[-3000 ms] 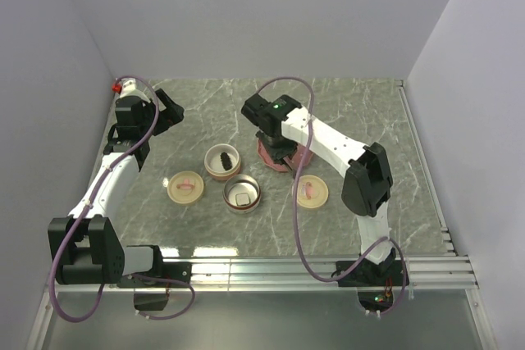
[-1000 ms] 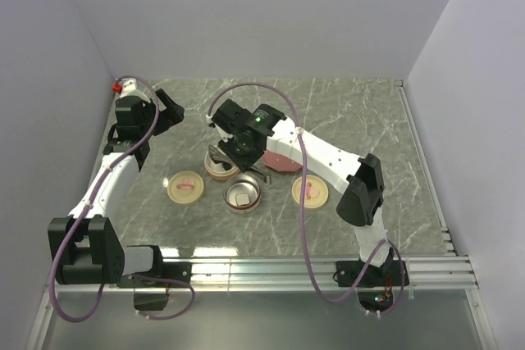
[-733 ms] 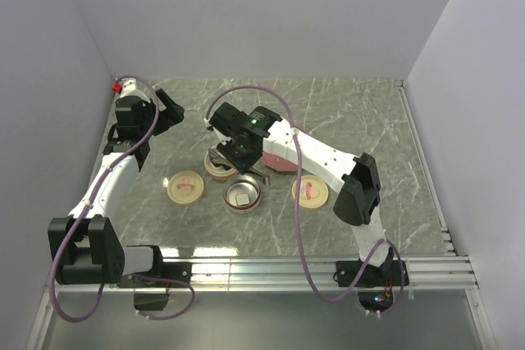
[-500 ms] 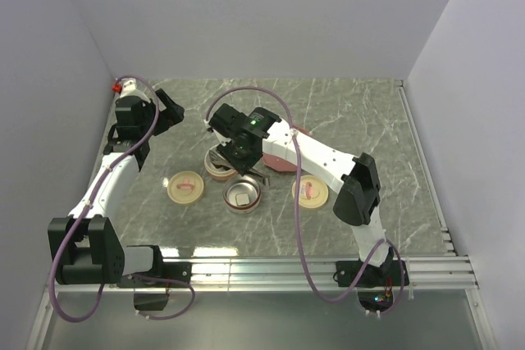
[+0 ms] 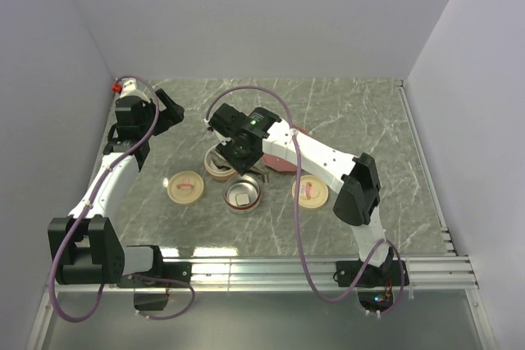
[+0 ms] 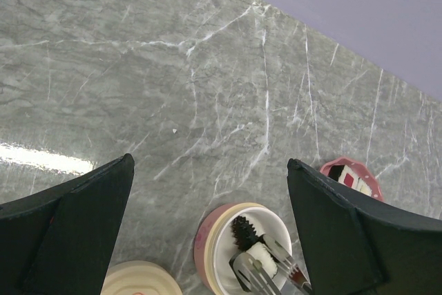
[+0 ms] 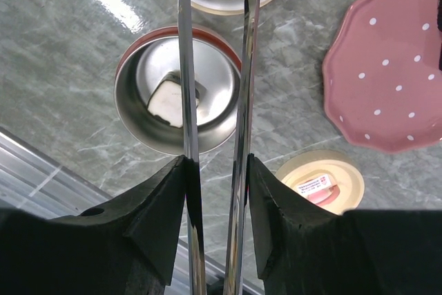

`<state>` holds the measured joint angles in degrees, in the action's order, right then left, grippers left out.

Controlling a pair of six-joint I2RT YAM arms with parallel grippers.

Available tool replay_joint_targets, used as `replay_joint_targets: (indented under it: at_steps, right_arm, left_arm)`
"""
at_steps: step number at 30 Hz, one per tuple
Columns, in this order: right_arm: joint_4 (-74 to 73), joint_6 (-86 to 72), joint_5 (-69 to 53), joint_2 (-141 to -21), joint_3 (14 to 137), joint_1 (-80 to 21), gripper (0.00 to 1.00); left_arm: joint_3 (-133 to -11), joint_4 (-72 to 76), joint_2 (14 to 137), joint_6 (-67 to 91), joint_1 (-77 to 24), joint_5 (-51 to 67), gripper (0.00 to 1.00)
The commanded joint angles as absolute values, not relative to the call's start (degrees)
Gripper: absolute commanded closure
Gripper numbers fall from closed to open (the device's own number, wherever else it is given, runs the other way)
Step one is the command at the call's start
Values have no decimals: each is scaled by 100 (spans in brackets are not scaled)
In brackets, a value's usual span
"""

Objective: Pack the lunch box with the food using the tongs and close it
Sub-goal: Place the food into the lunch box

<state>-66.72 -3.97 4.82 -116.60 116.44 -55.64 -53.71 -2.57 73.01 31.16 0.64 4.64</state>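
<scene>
Right gripper [image 7: 216, 164]: clenched on the tongs [image 7: 185, 67], one finger pressed against the outside of each arm, and the two arms run forward side by side with a narrow gap between them. The tongs' tips are down inside the far bowl [image 6: 202, 250], among the food [image 6: 243, 227]; whether they pinch a piece cannot be told. Below the tongs' arms, on the side nearer the arm bases, stands the steel bowl [image 7: 131, 112], just beside the far bowl. The plate [image 7: 387, 81] lies close to the right of both bowls. Left gripper [image 6: 209, 162]: released, fingers spread wide with nothing between them, held above the table [image 6: 138, 67] at the far left, well apart from the bowls. Count: tongs, one; bowls, two; plate, one; lids, two, being a lid [image 7: 321, 181] by the plate's near edge and a second lid [image 5: 184, 187] left of the steel bowl, both flat on the table. Food, at least five pieces seen: two in the far bowl, one dark and bristly, one white-centred; a piece [image 7: 164, 98] in the steel bowl; at least two pieces on the plate
</scene>
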Motion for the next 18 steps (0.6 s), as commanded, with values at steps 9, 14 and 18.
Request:
replay_joint_targets:
  at_steps: [9, 14, 18]
  right_arm:
    - [-6434, -501, 703, -11812, 11936, -5607, 49]
    - [-6328, -483, 668, -11786, 11944, -5607, 49]
    - [-6311, -501, 852, -11751, 11979, -5599, 49]
  left_arm:
    - [-5493, -70, 7189, 3164, 44, 448, 1]
    - [-5493, -62, 7181, 3173, 44, 439, 0]
    - [-5493, -62, 7181, 3173, 35, 448, 1]
